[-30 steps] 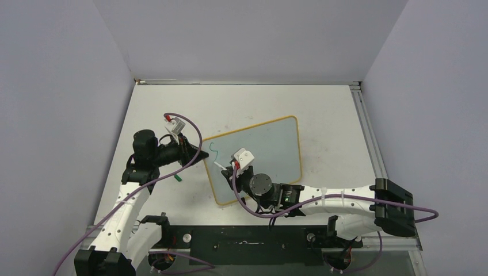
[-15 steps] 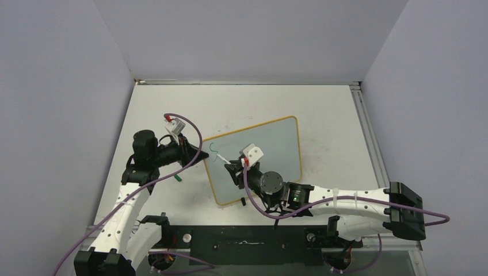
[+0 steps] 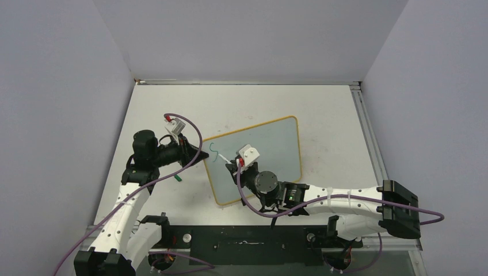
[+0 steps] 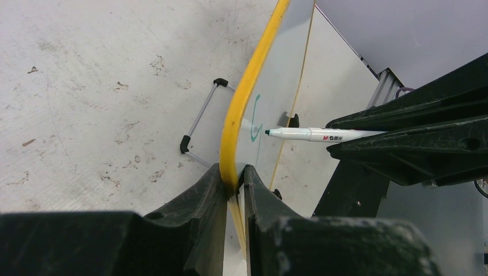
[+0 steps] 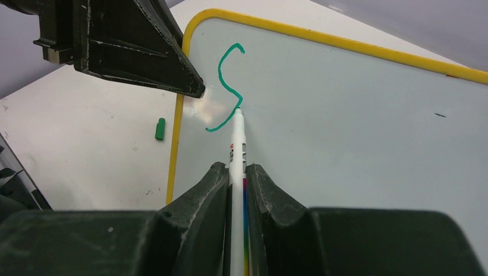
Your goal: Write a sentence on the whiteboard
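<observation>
Green S (image 5: 220, 68) on the whiteboard (image 3: 270, 144); left gripper (image 4: 233, 175) clamps its yellow left edge, right gripper (image 5: 236, 172) grasps a marker (image 5: 237, 144).

Top view: whiteboard (image 3: 276, 144) near-middle part is covered by right claw (image 3: 232, 167) & wrist; green lettering (image 3: 214, 150) is too small to be read. Left wrist view: whiteboard is seen almost edge-on, cut off at pic's top; rim is hidden where pinched in left claw (image 4: 233, 175); marker (image 4: 311, 134) rear is buried in right claw. Right wrist view: whiteboard is cut off at right & bottom; marker barrel is visible btwn fingers (image 5: 201, 195).
</observation>
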Tool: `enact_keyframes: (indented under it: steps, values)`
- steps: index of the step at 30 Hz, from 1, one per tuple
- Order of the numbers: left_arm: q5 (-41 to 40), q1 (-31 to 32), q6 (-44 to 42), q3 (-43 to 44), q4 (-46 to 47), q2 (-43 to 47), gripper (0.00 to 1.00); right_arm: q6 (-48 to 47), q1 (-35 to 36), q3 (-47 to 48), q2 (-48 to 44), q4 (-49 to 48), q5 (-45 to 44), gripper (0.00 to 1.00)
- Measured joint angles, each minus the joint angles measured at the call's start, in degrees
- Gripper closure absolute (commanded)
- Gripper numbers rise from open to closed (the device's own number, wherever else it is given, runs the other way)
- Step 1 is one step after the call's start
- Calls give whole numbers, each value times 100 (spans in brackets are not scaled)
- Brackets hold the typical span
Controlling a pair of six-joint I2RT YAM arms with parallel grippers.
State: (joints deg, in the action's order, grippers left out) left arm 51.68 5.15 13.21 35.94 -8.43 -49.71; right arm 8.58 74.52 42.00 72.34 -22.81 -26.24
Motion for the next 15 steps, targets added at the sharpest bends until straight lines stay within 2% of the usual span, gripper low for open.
enact_keyframes:
  steps: [15]
  values:
    - [-28,0,-17,0,-4,0,100,111,-35,66,68,66,-358,95]
